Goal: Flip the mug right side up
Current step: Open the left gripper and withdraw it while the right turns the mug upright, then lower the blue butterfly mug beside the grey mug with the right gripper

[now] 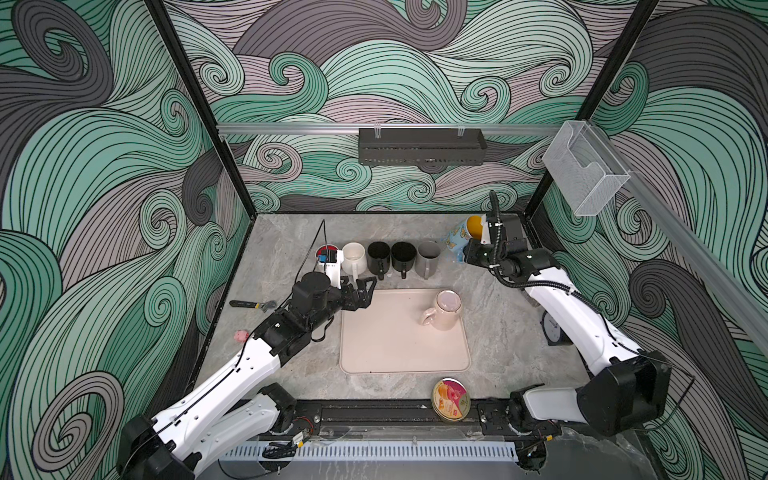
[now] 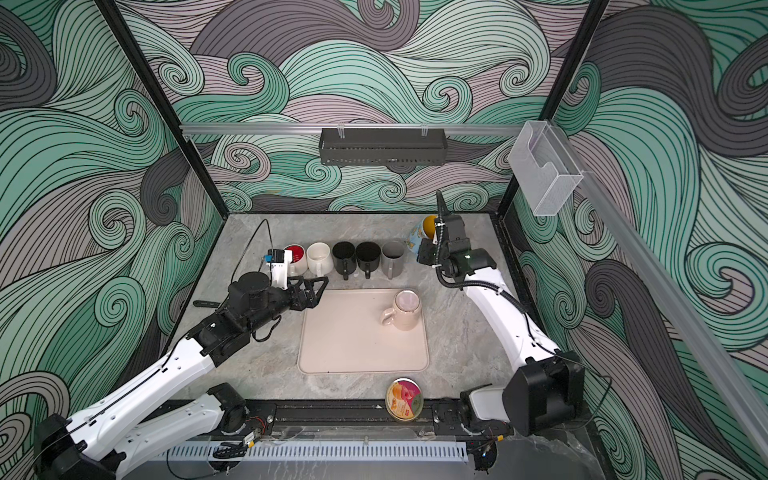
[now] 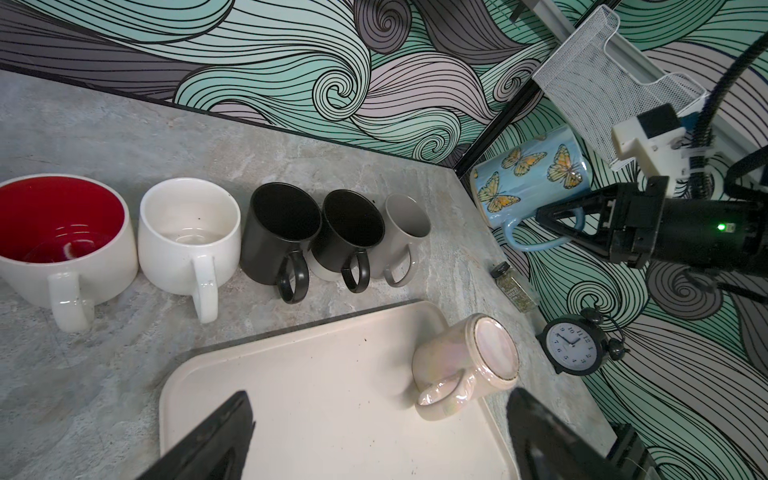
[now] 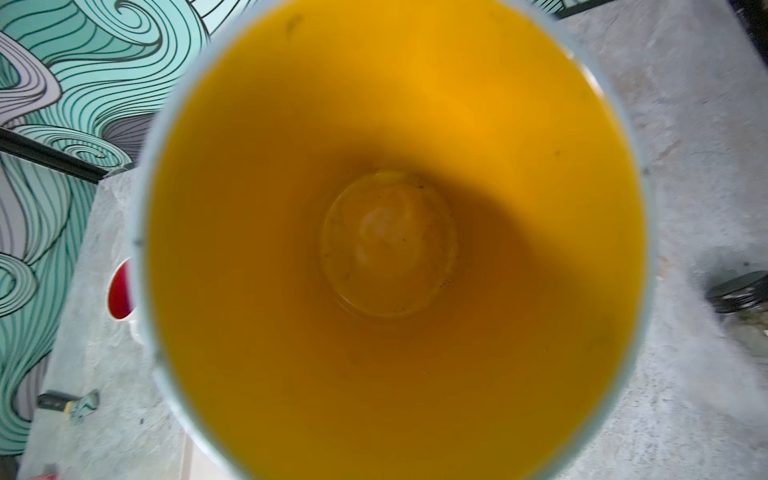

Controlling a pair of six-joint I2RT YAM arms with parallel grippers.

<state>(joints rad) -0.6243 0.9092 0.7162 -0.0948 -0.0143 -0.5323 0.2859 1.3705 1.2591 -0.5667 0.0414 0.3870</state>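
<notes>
Grey marbled tabletop (image 1: 498,340) boxed in by green-and-mauve swirl panels. Stretched high from the front left, left gripper (image 1: 368,293) poised over the far left corner of a beige rectangular plastic tray (image 1: 386,340), jaws spread wide, nothing between them. On the right, arm folded at the elbow and raised toward the back corner, right gripper (image 3: 552,218) clamped on the handle of a pale blue ceramic mug printed with orange butterflies (image 3: 532,174). Held clear of the table, tipped on its side. Upside down at the tray's far right corner, a pearly pink ceramic mug (image 1: 446,309).

Clear from the left wrist camera, half hidden behind the right arm from above: a black twin-bell alarm clock (image 3: 571,345). Filling the right wrist view: the blue mug's yellow interior. Caught in both top views alone: a round printed tin (image 1: 451,400) at the front edge.
</notes>
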